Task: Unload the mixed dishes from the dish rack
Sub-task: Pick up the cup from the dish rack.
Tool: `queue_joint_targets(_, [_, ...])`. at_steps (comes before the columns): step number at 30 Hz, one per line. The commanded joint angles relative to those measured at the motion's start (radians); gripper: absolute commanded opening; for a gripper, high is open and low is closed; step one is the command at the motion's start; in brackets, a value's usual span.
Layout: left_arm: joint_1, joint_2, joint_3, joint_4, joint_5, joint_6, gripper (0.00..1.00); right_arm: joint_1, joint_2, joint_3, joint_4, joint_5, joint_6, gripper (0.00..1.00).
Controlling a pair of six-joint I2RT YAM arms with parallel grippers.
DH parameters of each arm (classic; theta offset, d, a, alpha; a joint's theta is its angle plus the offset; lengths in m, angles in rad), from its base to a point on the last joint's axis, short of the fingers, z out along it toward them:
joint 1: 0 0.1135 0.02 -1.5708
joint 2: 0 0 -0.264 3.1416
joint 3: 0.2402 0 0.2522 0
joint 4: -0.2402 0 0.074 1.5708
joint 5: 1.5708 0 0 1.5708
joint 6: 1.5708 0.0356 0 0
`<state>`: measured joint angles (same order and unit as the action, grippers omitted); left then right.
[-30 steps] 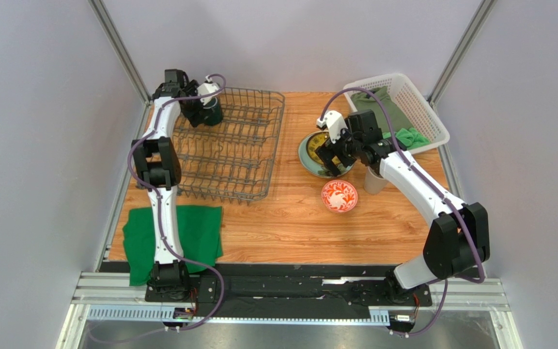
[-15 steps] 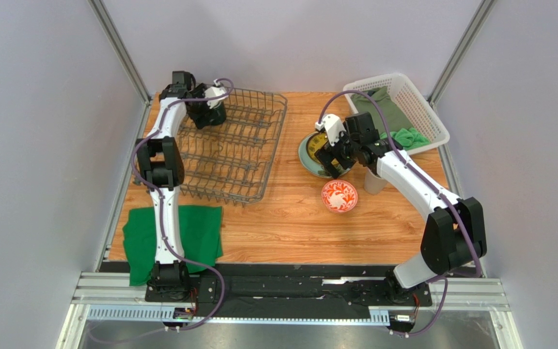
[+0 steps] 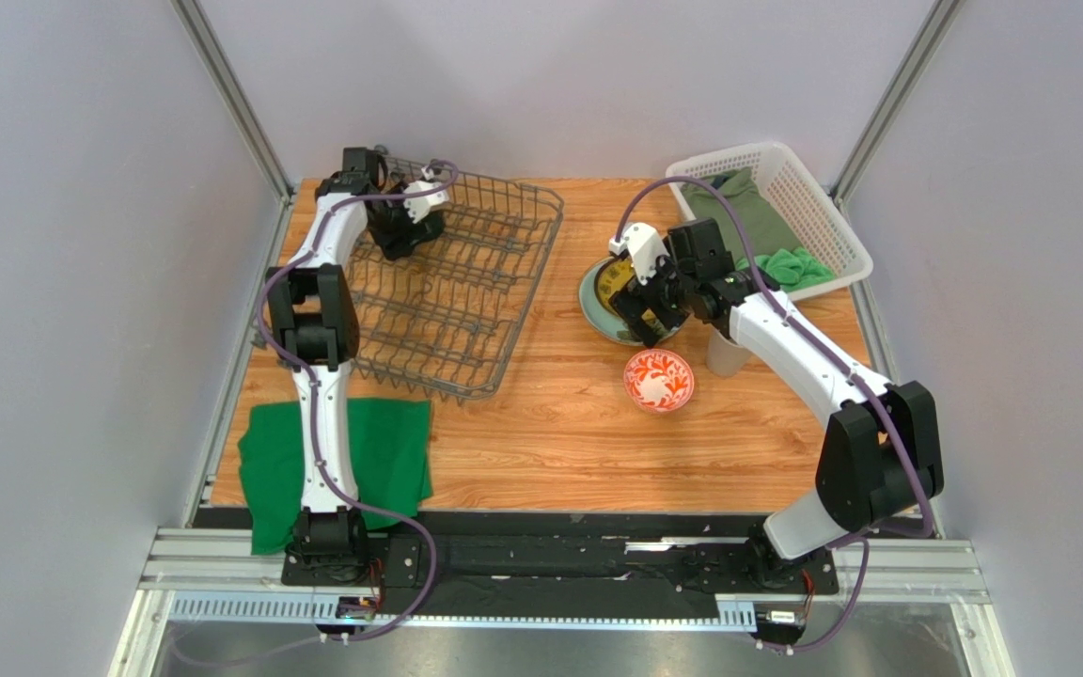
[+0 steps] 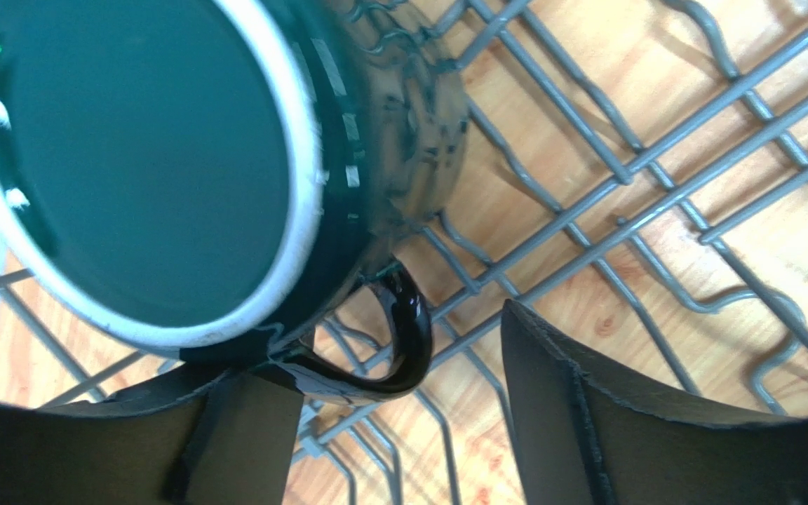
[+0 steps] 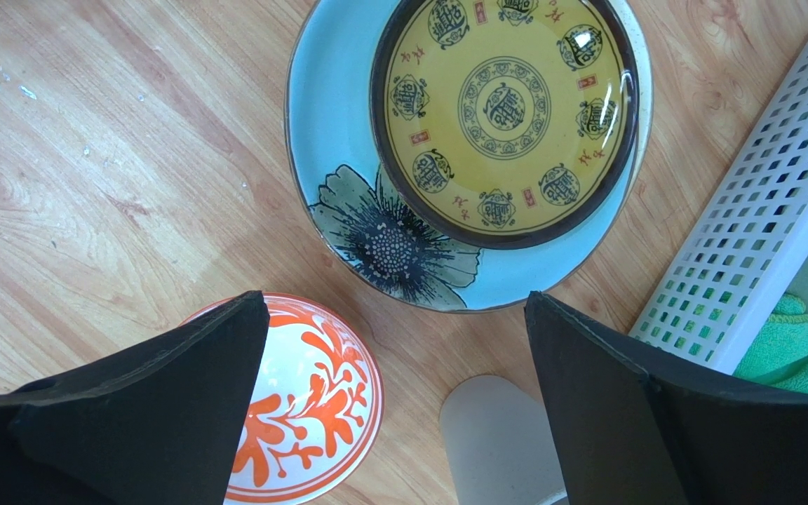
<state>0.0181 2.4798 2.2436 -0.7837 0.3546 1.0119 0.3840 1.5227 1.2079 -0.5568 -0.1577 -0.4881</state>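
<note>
Wooden table carries every item, and we read it from the near edge outward. Nearest on the left lies a green cloth. Right of centre sits the small red-and-white patterned bowl, with the beige handleless cup just beside it. Above these hangs the right gripper, jaws spread and holding nothing. Directly beyond it the yellow patterned plate rests on the pale teal plate, near the white lattice basket. To the left stands the dish rack. At its far-left corner we find the dark green mug, tipped so that its base faces the wrist camera. Its long axis therefore runs roughly along the approach line of the left gripper. The jaws are spread: the mug body lies left of the gap and only the handle projects into it, unpinched. We judge the left arm far nearer; the right stands well apart.
</note>
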Motion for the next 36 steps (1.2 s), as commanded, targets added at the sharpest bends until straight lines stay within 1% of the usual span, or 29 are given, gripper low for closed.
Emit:
queue_joint_targets(1, [-0.014,-0.071,-0.003,-0.020,0.027,-0.009,0.68,0.007,0.013,0.004,0.026,0.004,-0.021,0.99])
queue_joint_targets(6, [-0.014,-0.064,0.016,-0.009,0.023,-0.032,0.65,0.012,0.024,0.005,0.017,0.001,-0.024,0.99])
queue_joint_targets(11, [-0.012,-0.035,0.065,0.017,-0.025,-0.110,0.65,0.013,0.034,0.007,0.009,0.001,-0.032,0.99])
queue_joint_targets(17, [-0.014,-0.016,0.073,0.060,-0.088,-0.183,0.64,0.021,0.044,0.009,0.003,0.001,-0.038,0.99])
queue_joint_targets(22, [-0.014,-0.007,0.074,0.078,-0.091,-0.231,0.62,0.027,0.051,0.009,0.000,0.006,-0.043,0.99])
queue_joint_targets(27, [-0.014,0.004,0.082,0.083,-0.082,-0.242,0.58,0.032,0.057,0.009,-0.002,0.009,-0.046,0.99])
queue_joint_targets(36, [-0.015,0.039,0.097,0.081,-0.082,-0.249,0.56,0.035,0.067,0.010,-0.005,0.015,-0.052,0.99])
